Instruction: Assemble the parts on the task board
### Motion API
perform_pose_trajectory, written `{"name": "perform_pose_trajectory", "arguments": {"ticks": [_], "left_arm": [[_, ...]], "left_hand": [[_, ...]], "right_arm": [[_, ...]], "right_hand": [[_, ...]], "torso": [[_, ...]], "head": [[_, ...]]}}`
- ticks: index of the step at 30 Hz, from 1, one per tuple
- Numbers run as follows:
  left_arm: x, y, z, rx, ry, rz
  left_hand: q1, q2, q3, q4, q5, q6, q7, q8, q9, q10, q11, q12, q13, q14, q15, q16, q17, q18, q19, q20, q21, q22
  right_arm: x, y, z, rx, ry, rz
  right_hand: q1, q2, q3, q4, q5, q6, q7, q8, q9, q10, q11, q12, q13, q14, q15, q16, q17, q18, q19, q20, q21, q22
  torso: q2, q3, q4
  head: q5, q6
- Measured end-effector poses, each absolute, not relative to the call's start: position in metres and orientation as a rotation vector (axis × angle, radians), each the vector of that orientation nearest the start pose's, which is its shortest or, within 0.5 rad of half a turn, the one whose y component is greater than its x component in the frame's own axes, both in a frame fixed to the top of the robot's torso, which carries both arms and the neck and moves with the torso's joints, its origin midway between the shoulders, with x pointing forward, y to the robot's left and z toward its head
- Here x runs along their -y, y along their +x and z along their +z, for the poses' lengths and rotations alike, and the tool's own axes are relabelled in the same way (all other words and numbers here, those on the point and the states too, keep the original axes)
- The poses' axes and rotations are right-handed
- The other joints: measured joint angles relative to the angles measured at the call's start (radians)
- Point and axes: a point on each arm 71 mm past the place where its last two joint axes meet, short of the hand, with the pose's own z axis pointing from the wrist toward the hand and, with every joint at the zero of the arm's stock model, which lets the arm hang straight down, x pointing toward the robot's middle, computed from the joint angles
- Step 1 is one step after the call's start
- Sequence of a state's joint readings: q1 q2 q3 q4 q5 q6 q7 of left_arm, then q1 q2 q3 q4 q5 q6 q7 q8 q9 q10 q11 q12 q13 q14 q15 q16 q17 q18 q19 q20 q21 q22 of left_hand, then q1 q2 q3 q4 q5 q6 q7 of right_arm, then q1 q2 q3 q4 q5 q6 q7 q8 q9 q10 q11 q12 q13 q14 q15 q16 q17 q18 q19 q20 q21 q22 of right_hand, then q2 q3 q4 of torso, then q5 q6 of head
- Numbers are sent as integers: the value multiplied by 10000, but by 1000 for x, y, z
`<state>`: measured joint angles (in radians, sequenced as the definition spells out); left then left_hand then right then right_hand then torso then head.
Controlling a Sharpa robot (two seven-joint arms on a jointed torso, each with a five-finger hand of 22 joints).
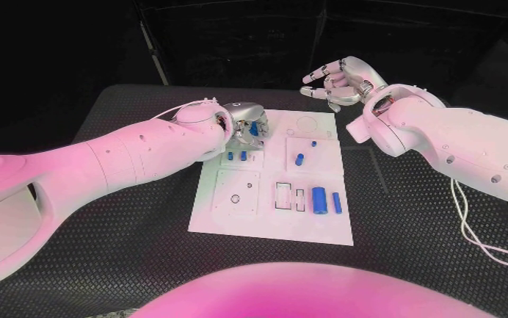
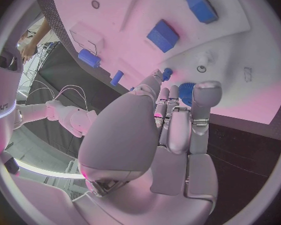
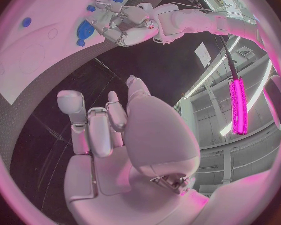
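Black table (image 1: 127, 259), left robot hand (image 1: 246, 128) hiding board (image 1: 238, 219) corner.

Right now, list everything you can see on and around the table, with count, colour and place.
task board: one, white, middle of the table, outlines and recesses marked on it.
parts: several, blue, on the board. Two long ones lie side by side near its right edge, a smaller one sits further up, two small ones stand by the left hand, and a round toothed one lies at that hand's fingers.
table: one, black, textured, under the board.
left hand: silver, over the board's far left corner, fingers reaching down to the round part; grip unclear.
right hand: silver, raised beyond the board's far right corner, fingers curled, holding nothing.
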<state>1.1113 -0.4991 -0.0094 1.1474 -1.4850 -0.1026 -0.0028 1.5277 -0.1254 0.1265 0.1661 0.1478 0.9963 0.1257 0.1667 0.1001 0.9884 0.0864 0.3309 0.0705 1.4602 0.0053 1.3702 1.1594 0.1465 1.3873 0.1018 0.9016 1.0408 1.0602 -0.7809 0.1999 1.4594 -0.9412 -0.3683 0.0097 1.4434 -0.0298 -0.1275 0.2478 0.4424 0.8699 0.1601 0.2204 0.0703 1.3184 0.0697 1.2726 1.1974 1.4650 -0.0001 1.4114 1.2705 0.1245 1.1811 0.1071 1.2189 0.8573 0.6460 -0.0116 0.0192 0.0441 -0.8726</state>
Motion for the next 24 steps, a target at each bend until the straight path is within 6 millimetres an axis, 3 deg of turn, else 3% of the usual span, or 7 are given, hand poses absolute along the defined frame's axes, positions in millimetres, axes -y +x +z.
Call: {"name": "perform_pose_trajectory", "arguments": {"ticks": [6, 7, 24], "left_arm": [[-119, 521, -256, -19129, 3040, -6852], [-118, 521, -256, -19162, 3059, -6828], [-114, 526, -257, -19412, 3274, -6526]], "left_hand": [[-16, 16, 126, -30, 0, 225, -60, 0, -10, 284, -67, -29, -20, 35, -35, 0, -3, -8, 35, -35, 203, 218], [-16, 16, 179, -10, 0, 226, -60, 0, -16, 376, -64, -57, -25, 35, -35, 0, -7, -150, 34, -35, 272, 267], [91, 122, 620, 24, 0, 537, -70, -154, -86, 846, -141, -397, -51, 71, -71, 38, -25, -150, 67, -68, 610, 638]], "right_arm": [[199, 506, -170, -15847, 4541, 10331], [199, 506, -170, -15848, 4540, 10331], [197, 506, -171, -15862, 4527, 10365]], "right_hand": [[0, 0, 0, 0, 0, 0, 0, 0, 0, 0, 0, 0, 16, 0, 0, 0, 14, -1, 0, 0, 0, 0], [0, 0, 0, 0, 0, 0, 0, 0, 0, 0, 0, 0, 16, 0, 0, 0, 14, -1, 0, 0, 0, 0], [0, 0, 0, 0, -1, 0, 0, 0, 0, 0, 0, 0, 29, 0, 0, 0, 12, -1, 0, 0, 0, 14]], "torso": [[-12, 2, 9], [-12, 3, 9], [-8, 3, 10]], "head": [[12, 0], [12, 0], [6, 1]]}}
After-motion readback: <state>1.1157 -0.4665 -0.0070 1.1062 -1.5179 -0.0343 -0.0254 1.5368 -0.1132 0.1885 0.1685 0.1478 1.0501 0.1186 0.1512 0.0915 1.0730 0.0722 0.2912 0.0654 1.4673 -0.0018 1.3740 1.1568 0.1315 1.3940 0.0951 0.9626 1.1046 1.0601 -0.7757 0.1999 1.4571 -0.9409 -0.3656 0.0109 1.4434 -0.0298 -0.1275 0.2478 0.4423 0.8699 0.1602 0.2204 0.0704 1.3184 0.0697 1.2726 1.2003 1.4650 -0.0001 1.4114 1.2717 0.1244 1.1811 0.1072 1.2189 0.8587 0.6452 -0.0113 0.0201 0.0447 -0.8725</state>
